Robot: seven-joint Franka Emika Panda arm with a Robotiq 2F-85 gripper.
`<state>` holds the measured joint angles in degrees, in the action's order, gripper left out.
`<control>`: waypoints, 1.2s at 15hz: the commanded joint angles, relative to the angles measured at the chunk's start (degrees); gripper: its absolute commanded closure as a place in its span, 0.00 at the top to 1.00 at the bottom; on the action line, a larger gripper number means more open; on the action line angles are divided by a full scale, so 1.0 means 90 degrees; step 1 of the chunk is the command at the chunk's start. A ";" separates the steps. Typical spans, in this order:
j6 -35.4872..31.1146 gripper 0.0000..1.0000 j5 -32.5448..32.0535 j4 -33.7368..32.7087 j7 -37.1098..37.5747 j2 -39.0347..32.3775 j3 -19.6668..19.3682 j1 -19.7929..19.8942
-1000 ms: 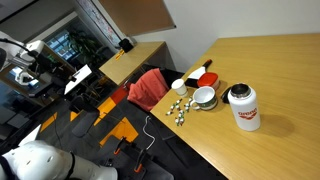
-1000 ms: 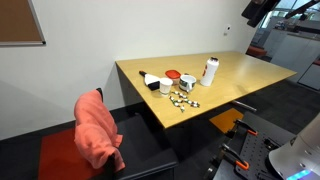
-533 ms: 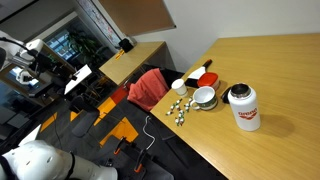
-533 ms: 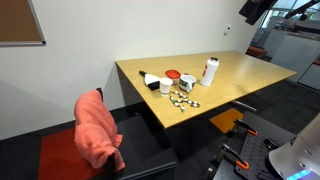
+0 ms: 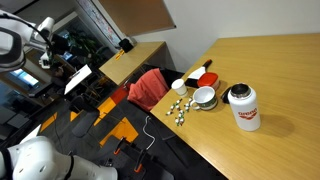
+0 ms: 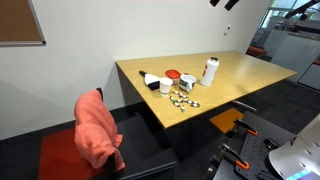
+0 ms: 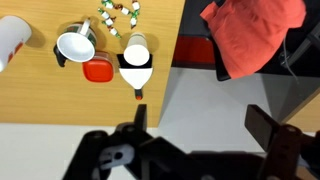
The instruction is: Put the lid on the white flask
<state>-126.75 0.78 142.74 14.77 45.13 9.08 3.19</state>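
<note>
Claw (image 7: 203, 128) fills the bottom of the wrist view, with its two dark fingers wide apart and nothing between them. It hangs high above the desk (image 7: 40, 100), well apart from all the things on it.

The white flask (image 7: 12, 40) stands at the left edge of the wrist view, cut off by the picture border. In both exterior views the flask (image 5: 243, 107) (image 6: 210, 70) is upright on the desk (image 5: 280, 70) (image 6: 240, 75), with red letters on its side and a dark rim at the mouth.

Near the flask is a white cup (image 7: 75, 45). As far as I can tell, the lid (image 7: 62, 61) is the small black piece that touches the side of this cup. A red piece (image 7: 97, 70) lies just beside the cup, and a second white cup (image 7: 135, 50) is next to it. Some small beads (image 7: 120, 12) lie close to both cups.

A red cloth (image 7: 250, 35) hangs on a chair beside the desk.
</note>
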 commanded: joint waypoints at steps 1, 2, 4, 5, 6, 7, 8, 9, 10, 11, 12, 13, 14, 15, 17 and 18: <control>-0.0689 1.00 -0.0544 -0.0409 0.0186 -0.1166 -0.0075 0.0564; -0.0813 1.00 -0.0677 -0.0453 0.0266 -0.1386 -0.0087 0.0675; -0.0939 1.00 -0.0814 -0.0504 0.0409 -0.1742 -0.0101 0.0784; -0.0910 1.00 -0.0807 -0.0516 0.0466 -0.1829 -0.0101 0.0748; -0.0858 1.00 -0.0753 -0.0295 0.0237 -0.1525 -0.0252 0.0611; -0.0864 1.00 -0.0775 -0.0341 0.0279 -0.1681 -0.0258 0.0612; -0.0865 1.00 -0.0783 -0.0384 0.0329 -0.1774 -0.0255 0.0611; -0.0865 1.00 -0.0784 -0.0416 0.0341 -0.1813 -0.0250 0.0608; -0.0865 1.00 -0.0785 -0.0434 0.0342 -0.1817 -0.0247 0.0607; -0.0865 1.00 -0.0785 -0.0445 0.0342 -0.1815 -0.0247 0.0607; -0.0865 1.00 -0.0785 -0.0453 0.0342 -0.1815 -0.0247 0.0607; -0.1024 1.00 -0.0991 -0.0613 0.0543 -0.2023 -0.0205 0.0809; -0.1031 1.00 -0.1128 -0.0755 0.0613 -0.2179 -0.0226 0.0927; -0.1138 1.00 -0.1382 -0.0899 0.0787 -0.2355 -0.0237 0.1120; -0.1159 1.00 -0.1659 -0.1271 0.0795 -0.2804 -0.0478 0.1311; -0.1195 1.00 -0.1758 -0.1459 0.0715 -0.3088 -0.0632 0.1390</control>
<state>-136.23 -11.91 135.74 20.72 25.22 5.92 13.38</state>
